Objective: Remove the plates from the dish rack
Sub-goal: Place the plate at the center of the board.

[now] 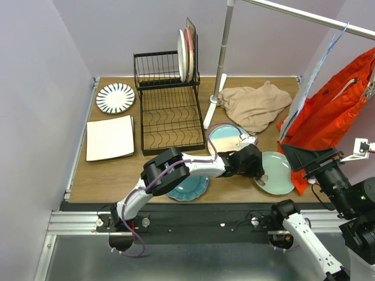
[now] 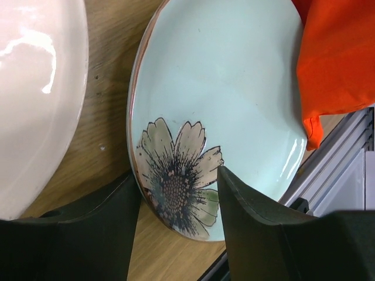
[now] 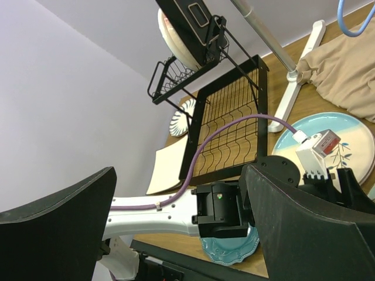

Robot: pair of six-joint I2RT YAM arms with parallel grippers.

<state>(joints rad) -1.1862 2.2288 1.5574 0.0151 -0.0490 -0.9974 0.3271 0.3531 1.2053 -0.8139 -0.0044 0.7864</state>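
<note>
Bolted to the metal rail (image 1: 76, 222) at the near edge, the left arm (image 1: 176, 170) is reaching across a wooden desk (image 1: 117, 175) boxed in by pale lilac walls (image 1: 35, 88), while the right arm (image 1: 307, 231) is standing raised at the right-hand side. The black dish rack (image 1: 170, 111) is standing at the back of the desk, with a few plates (image 1: 186, 48) on edge in its upper basket. Around it are lying a striped plate (image 1: 115, 98), a square cream plate (image 1: 109, 137), a scalloped teal plate (image 1: 190, 188) under the left arm, and a cream-blue plate (image 1: 225, 137). A beige cloth (image 1: 258, 105) is lying by the foot of a clothes-rail stand (image 1: 222, 52), and an orange garment (image 1: 334, 117) is hanging on the right. The left claw (image 2: 176, 181) is standing parted and released at the flowered rim of the pale green plate (image 2: 234, 88), which is lying flat on the desk with the garment's hem overlapping its edge; one finger is over the plate's face, the other beside its rim. The right claw (image 3: 181, 234) is gaping wide, gripping nothing.
</note>
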